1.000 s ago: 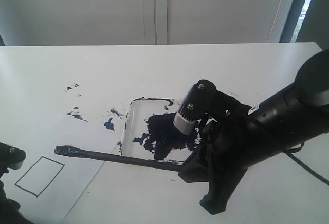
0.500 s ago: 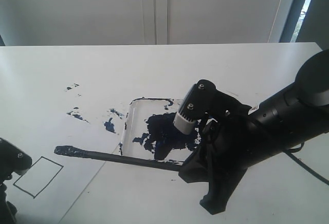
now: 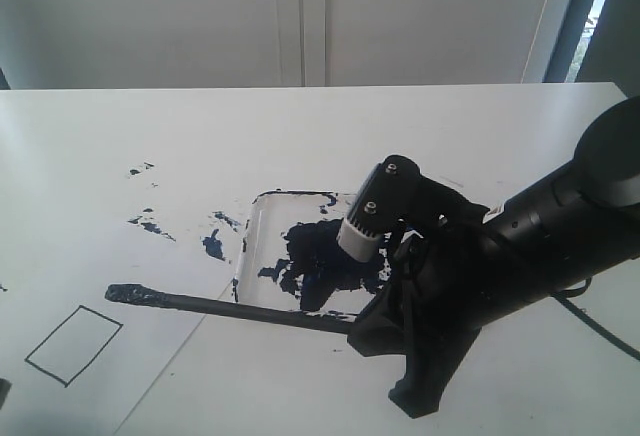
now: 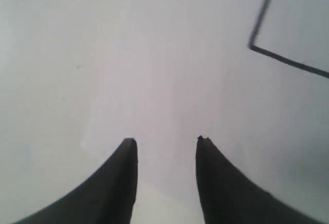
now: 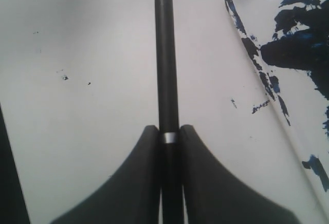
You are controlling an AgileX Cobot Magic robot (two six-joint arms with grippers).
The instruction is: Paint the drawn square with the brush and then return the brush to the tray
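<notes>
Brush is being pinched in the right gripper's narrow jaws beside the tray, tip pointing toward the blank drawn square near the tabletop's front-left corner; left gripper is hanging wide, empty.

Quick count: one brush, one tray, one drawn square — that's all the painting stuff. Two grippers: the left gripper and the right gripper. Paint splatters outside the tray — roughly four clusters (the tiny specks are too small to count).
</notes>
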